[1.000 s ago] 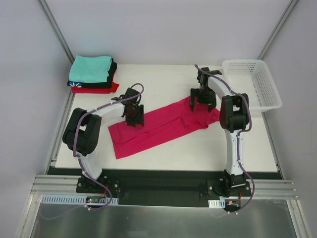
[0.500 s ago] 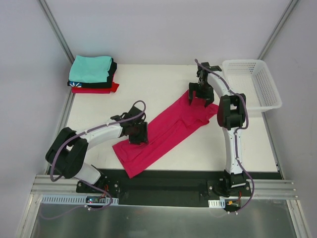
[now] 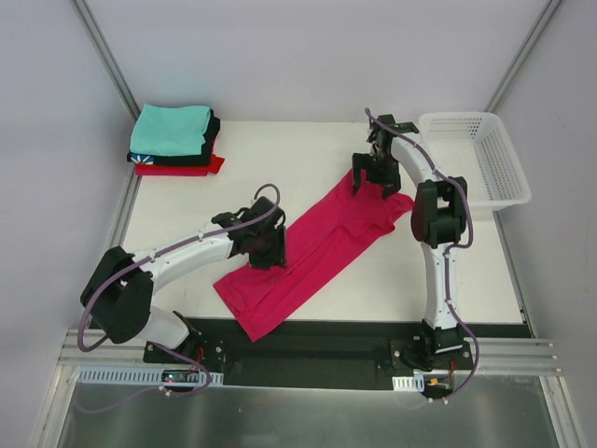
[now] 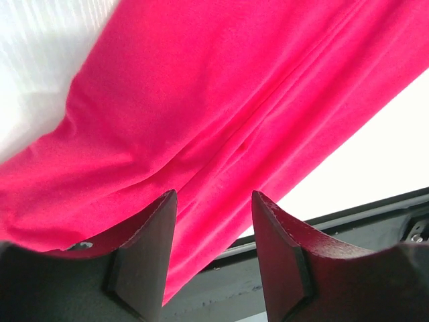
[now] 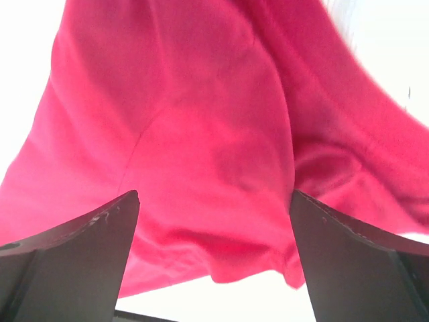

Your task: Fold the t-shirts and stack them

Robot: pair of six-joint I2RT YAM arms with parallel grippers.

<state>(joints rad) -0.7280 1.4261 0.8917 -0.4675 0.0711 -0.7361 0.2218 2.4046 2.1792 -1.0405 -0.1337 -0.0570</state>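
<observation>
From above I see the whole crimson-pink t-shirt [image 3: 317, 245] as 1 long diagonal band on the table [image 3: 308, 154]. My left pincer [image 3: 270, 250] is over its near half and my right pincer [image 3: 375, 175] is at its far end.

The left wrist view adds detail: the 2 fingers [image 4: 144, 255] stand partly apart, released, with cloth showing through the gap. I cannot tell whether the tips touch it. The right wrist view shows that pincer gaping wide, clasping nothing, with creased cloth beneath it.

Only the overhead shows the stack of folded t-shirts [image 3: 173, 140], well beyond and left of the left pincer. It also shows the basket [image 3: 508, 173], near the right pincer's right side. Bare tabletop lies beyond the left pincer. Nearer than that pincer, the shirt's corner crosses the table's front edge.
</observation>
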